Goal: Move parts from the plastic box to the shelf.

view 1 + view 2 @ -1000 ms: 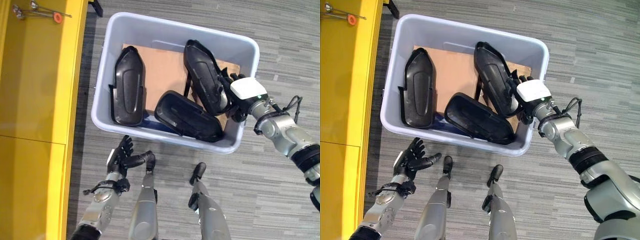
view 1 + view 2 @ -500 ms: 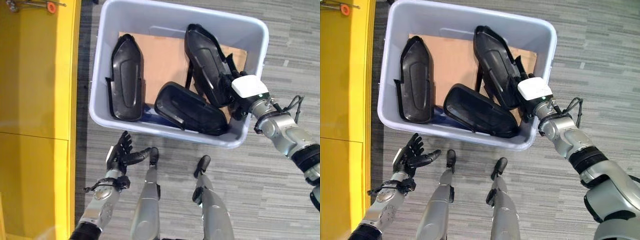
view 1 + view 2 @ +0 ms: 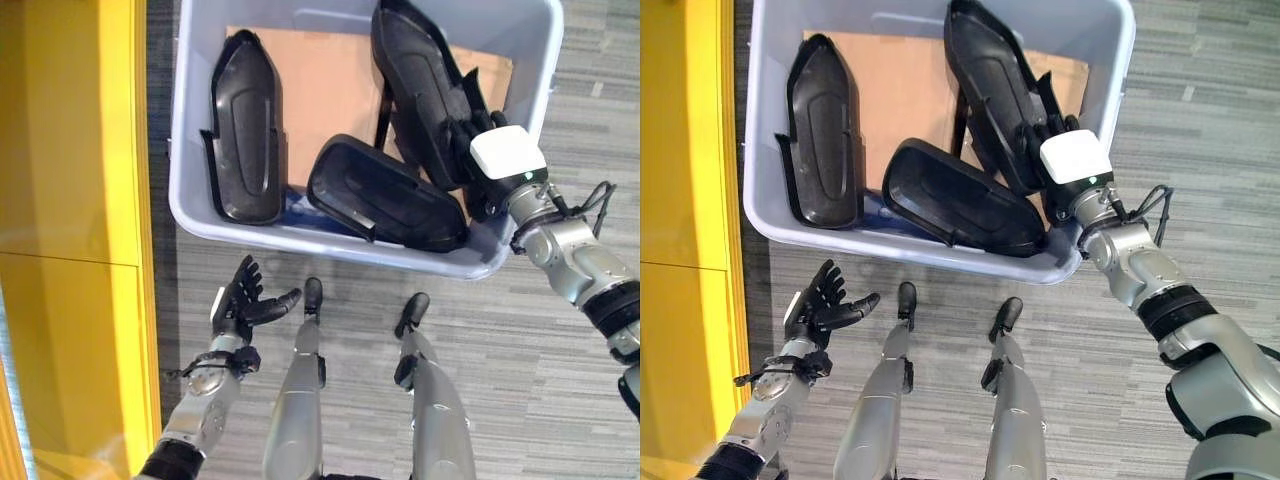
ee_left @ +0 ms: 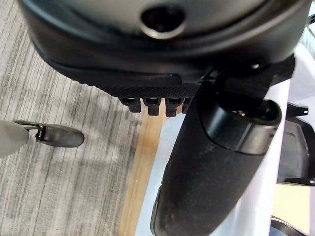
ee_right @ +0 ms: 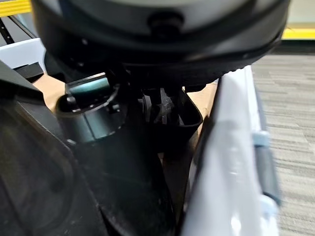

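Left eye view showed the right hand (image 3: 497, 168) open at the near end of a long black part (image 3: 420, 90) inside the plastic box (image 3: 545, 95), its length running away from the hand, while the left hand (image 3: 240, 305) hung open outside the box.

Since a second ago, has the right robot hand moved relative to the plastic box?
Yes. The right robot hand moved down at the plastic box right rim, open at the black part; the camera shifted too.
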{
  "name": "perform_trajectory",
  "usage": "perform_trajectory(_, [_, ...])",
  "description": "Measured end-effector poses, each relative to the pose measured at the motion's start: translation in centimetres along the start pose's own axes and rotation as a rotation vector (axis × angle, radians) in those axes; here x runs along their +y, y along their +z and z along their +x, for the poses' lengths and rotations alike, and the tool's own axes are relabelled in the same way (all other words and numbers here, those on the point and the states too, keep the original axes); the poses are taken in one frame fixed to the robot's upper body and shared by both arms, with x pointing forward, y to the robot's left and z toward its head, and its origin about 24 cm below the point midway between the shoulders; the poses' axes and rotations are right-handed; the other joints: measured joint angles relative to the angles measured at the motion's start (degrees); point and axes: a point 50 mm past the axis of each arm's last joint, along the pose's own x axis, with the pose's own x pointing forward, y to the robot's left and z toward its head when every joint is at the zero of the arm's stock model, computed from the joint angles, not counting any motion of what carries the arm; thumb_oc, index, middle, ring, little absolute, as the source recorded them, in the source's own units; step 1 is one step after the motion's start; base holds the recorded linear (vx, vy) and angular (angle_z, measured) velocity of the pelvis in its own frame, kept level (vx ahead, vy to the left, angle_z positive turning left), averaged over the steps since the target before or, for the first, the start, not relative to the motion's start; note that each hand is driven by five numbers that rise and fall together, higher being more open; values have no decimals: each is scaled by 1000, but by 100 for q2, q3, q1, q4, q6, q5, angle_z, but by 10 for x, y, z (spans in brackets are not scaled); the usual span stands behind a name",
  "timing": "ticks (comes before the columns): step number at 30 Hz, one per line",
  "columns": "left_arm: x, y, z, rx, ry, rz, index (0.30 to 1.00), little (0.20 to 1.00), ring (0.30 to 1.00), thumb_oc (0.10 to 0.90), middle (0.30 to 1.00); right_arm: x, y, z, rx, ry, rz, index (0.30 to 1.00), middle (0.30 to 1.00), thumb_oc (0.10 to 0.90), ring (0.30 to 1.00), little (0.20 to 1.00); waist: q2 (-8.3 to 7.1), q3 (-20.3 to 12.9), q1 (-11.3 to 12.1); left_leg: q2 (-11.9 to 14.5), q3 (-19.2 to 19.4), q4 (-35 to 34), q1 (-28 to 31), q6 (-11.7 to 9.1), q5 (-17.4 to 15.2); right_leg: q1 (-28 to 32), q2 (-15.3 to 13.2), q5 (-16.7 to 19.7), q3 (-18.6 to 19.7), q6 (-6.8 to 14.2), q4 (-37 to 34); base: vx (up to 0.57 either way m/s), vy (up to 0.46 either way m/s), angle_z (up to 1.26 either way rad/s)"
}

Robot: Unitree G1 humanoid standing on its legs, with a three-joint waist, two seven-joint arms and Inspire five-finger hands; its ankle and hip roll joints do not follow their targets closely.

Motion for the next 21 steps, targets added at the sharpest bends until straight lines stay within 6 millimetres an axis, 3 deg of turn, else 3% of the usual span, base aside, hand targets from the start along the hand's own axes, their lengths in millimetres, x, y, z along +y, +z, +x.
perform_trajectory(8, [-3, 6, 2, -45, 0, 20, 1000, 1000, 1000, 900, 1000, -28, 5, 15, -34, -88, -39, 1000, 1000, 900, 1000, 1000, 3, 2, -108, -37, 72, 0, -335, 5, 122, -736, -142, -258, 193, -58, 744, 7, -3, -2])
perform_trajectory(14, [-12, 3, 3, -49, 1, -25, 1000, 1000, 1000, 900, 1000, -36, 10, 18, -50, -153, -24, 1000, 1000, 900, 1000, 1000, 5, 1, -120, -25, 111, -1, -488, 54, 152, -1129, -199, -431, 260, -190, 1214, 3, 1, -1])
perform_trajectory(15, [-13, 2, 3, -48, 5, -30, 1000, 1000, 1000, 900, 1000, -38, 12, 19, -55, -167, -20, 926, 926, 847, 926, 926, 5, 1, -124, -6, 112, -3, -524, 67, 161, -1190, -196, -459, 256, -232, 1288, 0, 0, 0])
perform_trajectory(16, [-14, 2, 3, -48, 10, -35, 1000, 1000, 1000, 900, 1000, -38, 14, 19, -60, -172, -17, 506, 506, 547, 506, 506, 5, 1, -124, 7, 112, -5, -534, 73, 165, -1218, -189, -474, 255, -251, 1328, 0, 0, 0])
perform_trajectory(17, [-15, 2, 2, -47, 13, -39, 1000, 1000, 1000, 900, 1000, -38, 15, 20, -63, -178, -14, 336, 336, 425, 336, 336, 5, 1, -121, 23, 112, -5, -537, 75, 167, -1235, -180, -490, 252, -263, 1356, 0, 0, 0])
perform_trajectory(18, [-15, 1, 2, -46, 14, -41, 1000, 1000, 1000, 900, 1000, -38, 16, 20, -65, -183, -11, 300, 300, 400, 300, 300, 5, 1, -122, 35, 112, -5, -539, 76, 168, -1249, -176, -513, 246, -294, 1393, 0, 0, 0])
perform_trajectory(21, [-17, 1, 2, -46, 12, -48, 1000, 1000, 1000, 900, 1000, -37, 20, 20, -65, -198, 10, 300, 300, 400, 300, 300, 8, -1, -132, 94, 112, -4, -545, 77, 168, -1269, -152, -592, 190, -344, 1499, 5, 2, 5])
